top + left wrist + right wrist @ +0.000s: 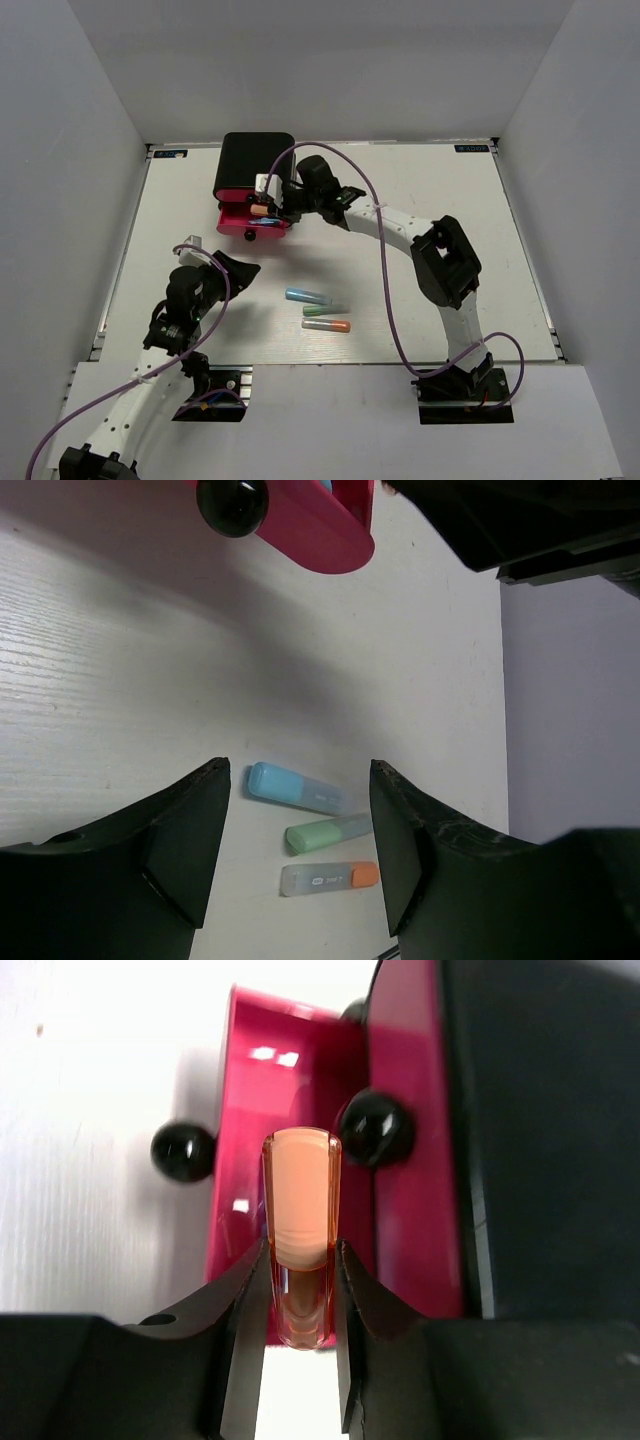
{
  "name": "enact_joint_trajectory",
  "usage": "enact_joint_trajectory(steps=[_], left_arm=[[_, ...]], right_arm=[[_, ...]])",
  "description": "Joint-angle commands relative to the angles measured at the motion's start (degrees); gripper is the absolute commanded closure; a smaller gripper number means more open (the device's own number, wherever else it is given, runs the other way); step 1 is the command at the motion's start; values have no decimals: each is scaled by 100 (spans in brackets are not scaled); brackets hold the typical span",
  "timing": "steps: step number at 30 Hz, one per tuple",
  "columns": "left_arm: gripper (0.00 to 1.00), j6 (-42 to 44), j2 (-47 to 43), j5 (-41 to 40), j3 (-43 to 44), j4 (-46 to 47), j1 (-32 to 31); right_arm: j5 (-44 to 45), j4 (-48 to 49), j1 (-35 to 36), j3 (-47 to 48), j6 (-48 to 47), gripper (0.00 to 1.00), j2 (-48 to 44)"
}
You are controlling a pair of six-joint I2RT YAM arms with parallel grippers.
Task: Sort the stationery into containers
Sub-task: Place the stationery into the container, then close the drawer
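Over the open pink drawer (245, 1110) at the front of the black drawer box (255, 155), the right gripper (298, 1260) pinches the orange marker (300, 1200) by one end. I think it hangs there so it can drop right in. Well out in front of the box lie the light blue marker (295, 787), the green marker (325, 832) and the grey marker (330, 877) with an orange tip. The left gripper (299, 770) hovers to the left of them, spread wide, likely to grab one. The grey marker's tiny print is too small to read.
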Motion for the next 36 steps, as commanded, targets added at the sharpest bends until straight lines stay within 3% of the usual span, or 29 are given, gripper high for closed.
enact_joint_trajectory(steps=[1, 7, 11, 13, 16, 20, 24, 25, 28, 36], left_arm=[[32, -1, 0, -104, -76, 75, -2], [33, -54, 106, -104, -129, 207, -2], [33, -2, 168, -218, -68, 321, -2], [33, -1, 299, -218, -68, 408, -2], [35, 52, 484, -359, -68, 627, -2], [45, 52, 862, -604, -68, 996, -2], [75, -19, 1371, -675, -68, 1498, -2], [78, -19, 1598, -675, -68, 1612, 59], [81, -150, 2160, -789, 11, 1876, 59], [86, -475, 3497, -1290, 555, 2385, 59]], right_arm=[[-9, 581, 53, 346, 124, 87, -83], [17, 730, 106, 329, 281, 78, 57], [123, 835, 124, 293, 378, 51, 128], [132, 905, 124, 250, 439, 44, 23], [97, 1020, 115, 101, 554, 44, -266], [-9, 1125, 89, -295, 668, 44, -802], [-9, 1292, 36, -883, 774, 53, -1601], [9, 1319, 1, -1241, 817, 57, -1717], [17, 1319, -113, -1919, 871, 70, -2323], [228, 1029, -552, -3432, 748, 70, -3685]])
